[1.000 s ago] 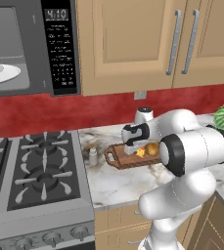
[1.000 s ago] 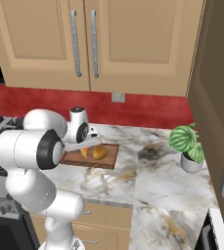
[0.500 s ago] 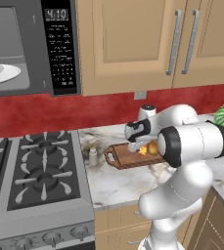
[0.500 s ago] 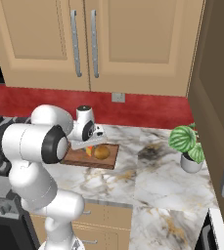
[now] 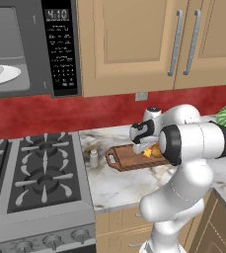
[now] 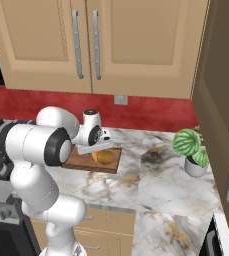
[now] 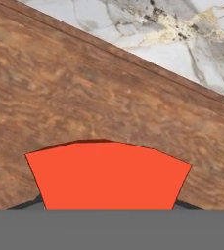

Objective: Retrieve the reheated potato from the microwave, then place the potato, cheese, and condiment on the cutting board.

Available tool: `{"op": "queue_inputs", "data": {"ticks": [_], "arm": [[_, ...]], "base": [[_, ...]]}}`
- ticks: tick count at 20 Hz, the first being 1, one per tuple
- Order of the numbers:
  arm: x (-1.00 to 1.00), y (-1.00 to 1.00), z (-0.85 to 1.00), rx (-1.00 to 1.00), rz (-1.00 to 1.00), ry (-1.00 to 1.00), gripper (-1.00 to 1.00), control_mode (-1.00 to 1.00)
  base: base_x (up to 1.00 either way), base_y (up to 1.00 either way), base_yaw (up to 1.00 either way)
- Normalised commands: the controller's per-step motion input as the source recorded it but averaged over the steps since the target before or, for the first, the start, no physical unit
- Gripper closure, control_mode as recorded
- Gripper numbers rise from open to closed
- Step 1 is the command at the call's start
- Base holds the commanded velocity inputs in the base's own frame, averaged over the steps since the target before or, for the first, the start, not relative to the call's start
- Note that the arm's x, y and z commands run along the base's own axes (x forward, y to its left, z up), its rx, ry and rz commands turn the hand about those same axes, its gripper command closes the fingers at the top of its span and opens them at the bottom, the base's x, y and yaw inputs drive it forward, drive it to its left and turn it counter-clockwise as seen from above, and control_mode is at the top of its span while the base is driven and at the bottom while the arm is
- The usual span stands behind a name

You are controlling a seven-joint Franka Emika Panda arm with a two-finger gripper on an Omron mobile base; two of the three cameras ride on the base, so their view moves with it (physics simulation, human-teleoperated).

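Small yellow-orange cheese wedge with red edge (image 7: 108, 175) sits low over the flat reddish-brown wooden cutting board (image 5: 129, 157), beside the round golden-brown potato (image 6: 105, 157). Board edge meets bare marble desk (image 7: 147, 36). Gripper (image 5: 146, 147) is closed on the cheese. Grey shaker bottle (image 5: 93, 157) stands near the board handle.

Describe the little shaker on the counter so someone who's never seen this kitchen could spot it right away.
Start at the stove and look at the marble counter just beside its right edge. There, left of the board and its looped handle, stands the shaker, upright and alone. It is a small pale grey bottle with a rounded cap, while the board near it is brown wood with orange food.
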Motion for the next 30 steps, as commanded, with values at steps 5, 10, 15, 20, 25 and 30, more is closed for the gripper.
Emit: {"op": "queue_inputs", "data": {"ticks": [5,10,15,20,25,30], "arm": [[0.00,0.04,-0.08,0.01,0.00,0.00,-1.00,-1.00],[-0.01,0.09,-0.06,0.00,0.00,0.00,-1.00,-1.00],[-0.04,0.05,0.02,0.00,0.00,-0.01,-1.00,-1.00],[0.00,0.01,0.18,0.00,0.00,-0.01,-1.00,-1.00],[-0.07,0.00,0.30,0.00,-0.01,-0.01,-1.00,-1.00],[-0.35,0.14,0.13,0.00,-0.04,-0.06,-1.00,-1.00]], "base": [[0.00,0.00,0.00],[0.00,0.00,0.00],[0.00,0.00,0.00],[0.00,0.00,0.00],[0.00,0.00,0.00],[0.00,0.00,0.00]]}}
